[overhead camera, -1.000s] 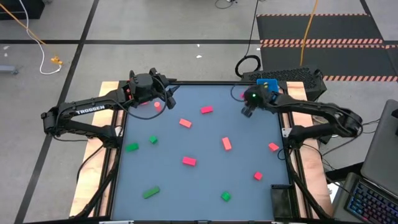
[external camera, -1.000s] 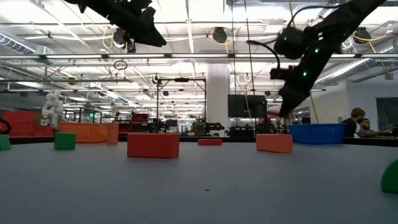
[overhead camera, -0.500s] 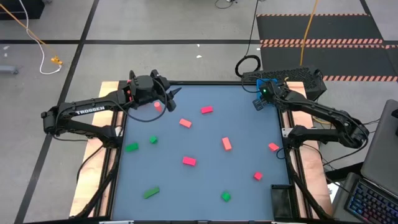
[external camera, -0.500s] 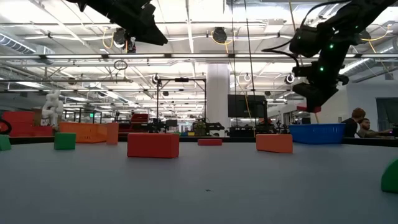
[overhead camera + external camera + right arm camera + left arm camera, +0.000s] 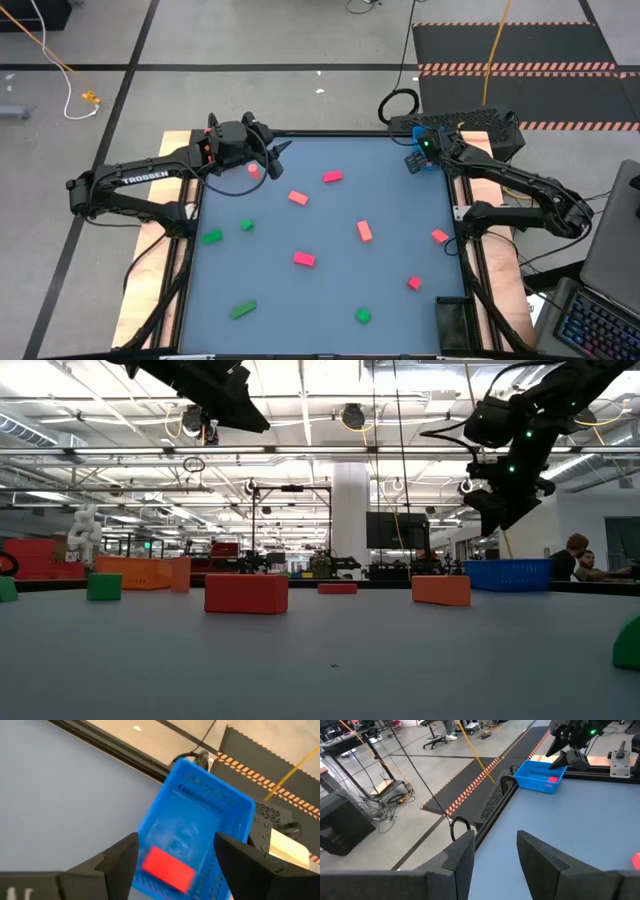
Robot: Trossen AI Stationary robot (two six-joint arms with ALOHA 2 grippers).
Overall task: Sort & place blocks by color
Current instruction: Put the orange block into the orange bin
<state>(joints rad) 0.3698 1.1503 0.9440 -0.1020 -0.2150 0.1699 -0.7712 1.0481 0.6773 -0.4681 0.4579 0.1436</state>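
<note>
Got my right gripper (image 5: 172, 857) over the blue basket (image 5: 200, 815) at the desk's far right corner, jaws spread, with a red block (image 5: 167, 867) sitting loose between them in the basket. Left gripper (image 5: 492, 855) hangs by the far left corner, jaws apart and empty, other blocks (image 5: 304, 259) scattered across the desk (image 5: 330, 215).

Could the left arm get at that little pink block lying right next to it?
Probably yes: the left gripper hangs open at the table's far left corner, beside the pink block, with nothing between them.

Matt grey-blue table (image 5: 330, 215), perforated blue plastic basket (image 5: 210, 815), smooth matt blocks (image 5: 304, 259).
</note>
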